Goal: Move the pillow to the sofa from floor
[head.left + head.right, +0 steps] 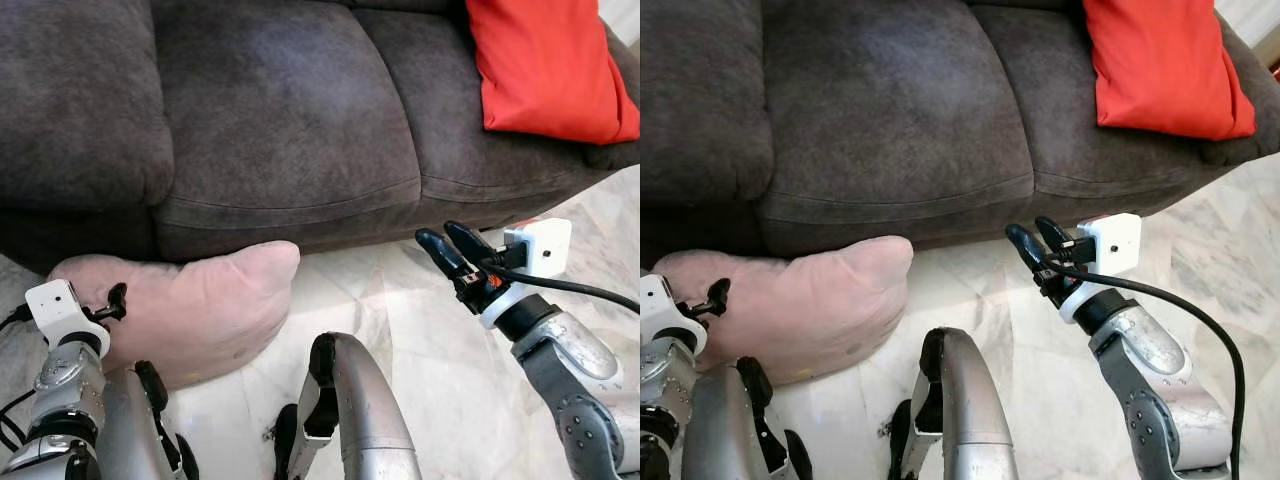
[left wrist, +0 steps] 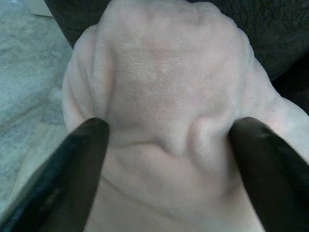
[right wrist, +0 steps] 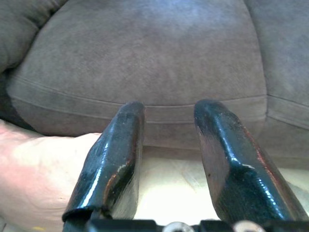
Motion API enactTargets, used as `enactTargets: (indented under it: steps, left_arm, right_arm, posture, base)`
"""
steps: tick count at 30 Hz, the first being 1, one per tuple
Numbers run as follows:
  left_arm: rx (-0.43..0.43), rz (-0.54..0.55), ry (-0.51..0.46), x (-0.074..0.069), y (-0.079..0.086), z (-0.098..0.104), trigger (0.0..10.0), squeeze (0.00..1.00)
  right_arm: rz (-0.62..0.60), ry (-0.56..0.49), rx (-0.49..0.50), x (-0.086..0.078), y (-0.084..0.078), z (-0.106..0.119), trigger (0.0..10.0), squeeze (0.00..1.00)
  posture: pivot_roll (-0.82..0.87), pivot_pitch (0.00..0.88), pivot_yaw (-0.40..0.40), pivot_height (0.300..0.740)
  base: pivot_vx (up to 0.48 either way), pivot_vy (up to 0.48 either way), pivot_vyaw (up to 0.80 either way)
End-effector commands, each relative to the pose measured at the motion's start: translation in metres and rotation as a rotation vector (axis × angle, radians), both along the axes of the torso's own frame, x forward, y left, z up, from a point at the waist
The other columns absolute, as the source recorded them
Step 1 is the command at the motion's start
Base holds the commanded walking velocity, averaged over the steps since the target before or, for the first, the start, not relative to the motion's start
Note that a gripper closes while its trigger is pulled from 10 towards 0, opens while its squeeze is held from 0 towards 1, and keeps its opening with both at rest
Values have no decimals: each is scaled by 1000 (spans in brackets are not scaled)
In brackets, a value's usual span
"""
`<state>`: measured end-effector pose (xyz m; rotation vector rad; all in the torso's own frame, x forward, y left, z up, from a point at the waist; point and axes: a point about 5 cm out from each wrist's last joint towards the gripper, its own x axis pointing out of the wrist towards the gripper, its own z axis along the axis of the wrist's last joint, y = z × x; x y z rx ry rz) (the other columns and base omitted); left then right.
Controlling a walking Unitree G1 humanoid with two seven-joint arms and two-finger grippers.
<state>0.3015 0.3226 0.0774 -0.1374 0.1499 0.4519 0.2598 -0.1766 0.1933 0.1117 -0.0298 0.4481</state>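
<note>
Pink plush pillow (image 1: 190, 305), seemingly light, is bunching between the left tool's (image 2: 169, 145) spread fingers; right tool (image 1: 448, 245) is hovering empty, parted, near the sofa's (image 1: 290, 195) front edge

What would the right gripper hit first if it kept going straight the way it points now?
Probably the sofa: the right gripper aims at the front of its middle seat cushion, open jaws apart, above bare floor. The pink pillow lies off to one side; depth is uncertain.
</note>
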Motion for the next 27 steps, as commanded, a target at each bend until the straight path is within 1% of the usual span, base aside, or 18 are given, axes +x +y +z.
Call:
enactTargets:
  steps: [1,10,14,27]
  left_arm:
    - [-25,20,82,-12,-1,-20,0,0]
    - [-57,58,60,-16,4,-20,0,0]
    - [-64,62,38,-16,7,-18,0,0]
    - [-72,72,15,-16,13,-12,0,0]
  right_arm:
    - [-34,9,-14,-5,-10,1,10000,0]
    - [-35,20,-20,-5,-11,3,10000,0]
    - [-36,26,-20,-6,-11,2,10000,0]
    - [-42,35,-17,-6,-11,0,10000,0]
  posture:
    - [-140,424,-400,496]
    - [-143,428,-400,496]
    - [-140,429,-400,496]
    - [-131,426,-400,496]
  base:
    - [0,0,0]
    - [0,0,0]
    - [0,0,0]
    - [0,0,0]
